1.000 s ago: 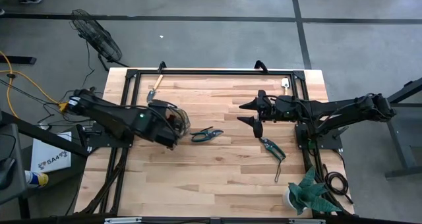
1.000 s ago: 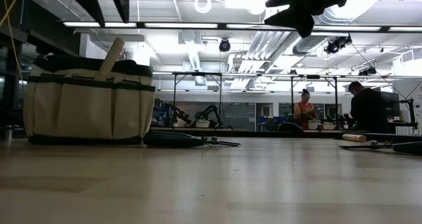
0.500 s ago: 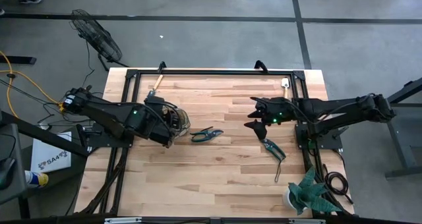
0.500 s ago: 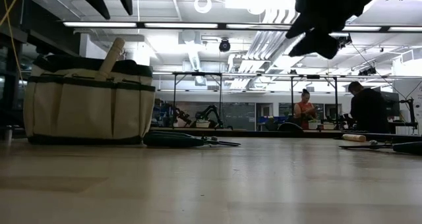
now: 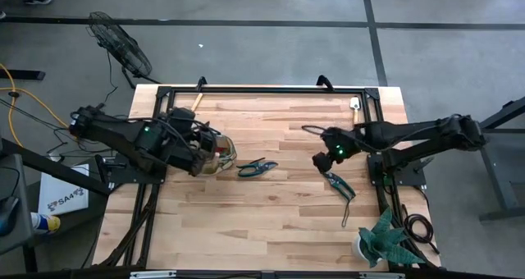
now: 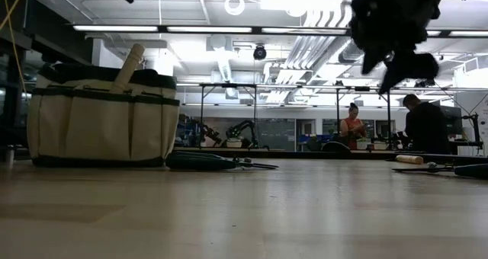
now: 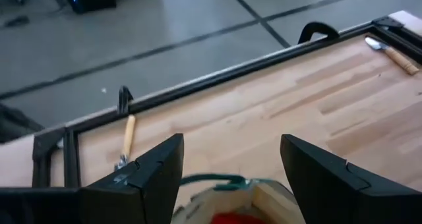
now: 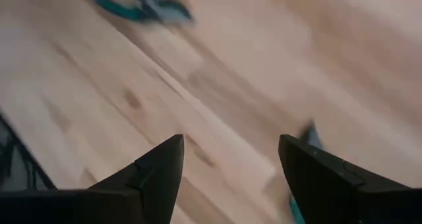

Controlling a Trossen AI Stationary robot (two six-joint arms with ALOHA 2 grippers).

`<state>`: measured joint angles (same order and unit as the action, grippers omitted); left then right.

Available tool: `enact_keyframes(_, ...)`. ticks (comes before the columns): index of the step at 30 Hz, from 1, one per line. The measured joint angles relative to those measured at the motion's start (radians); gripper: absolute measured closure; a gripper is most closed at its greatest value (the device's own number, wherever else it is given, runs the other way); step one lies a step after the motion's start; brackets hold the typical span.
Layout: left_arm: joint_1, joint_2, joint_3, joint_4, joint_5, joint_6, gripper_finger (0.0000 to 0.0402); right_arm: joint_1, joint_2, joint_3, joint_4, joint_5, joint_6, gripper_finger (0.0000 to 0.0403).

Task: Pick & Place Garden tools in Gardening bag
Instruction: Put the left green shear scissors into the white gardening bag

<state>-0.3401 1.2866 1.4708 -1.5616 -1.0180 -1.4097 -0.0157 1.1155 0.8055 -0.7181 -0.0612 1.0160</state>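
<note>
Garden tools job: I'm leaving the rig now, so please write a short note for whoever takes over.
Left gripper: open, empty, above the bag.
Right gripper: open, empty, above the table near the green-handled shears.
Done: a wooden-handled tool stands in the bag.
Left: second shears beside the bag, the shears by the right gripper, and trowels at the far edge, left and right.

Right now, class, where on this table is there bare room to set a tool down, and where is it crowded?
Free: the broad bare wood below the gardening bag and green-handled shears, left of the potted plant. Crowded: around the bag and by the pruners under the right end effector.
</note>
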Motion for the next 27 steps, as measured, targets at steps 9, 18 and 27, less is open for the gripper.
enact_keyframes(9, 0.0, -0.058, -0.001, 0.051, -0.022, 0.247, 0.0155, 0.1, 0.173, 0.0, -0.051, -0.079, 0.34, 0.0163)
enact_keyframes(18, 0.0, -0.116, -0.001, 0.112, 0.008, 0.468, 0.0155, 0.144, 0.284, 0.0, 0.23, -0.057, 0.479, 0.0163)
enact_keyframes(27, 0.0, -0.202, -0.001, 0.132, 0.021, 0.508, 0.0155, 0.128, 0.347, 0.0, 0.555, -0.009, 0.344, 0.0163)
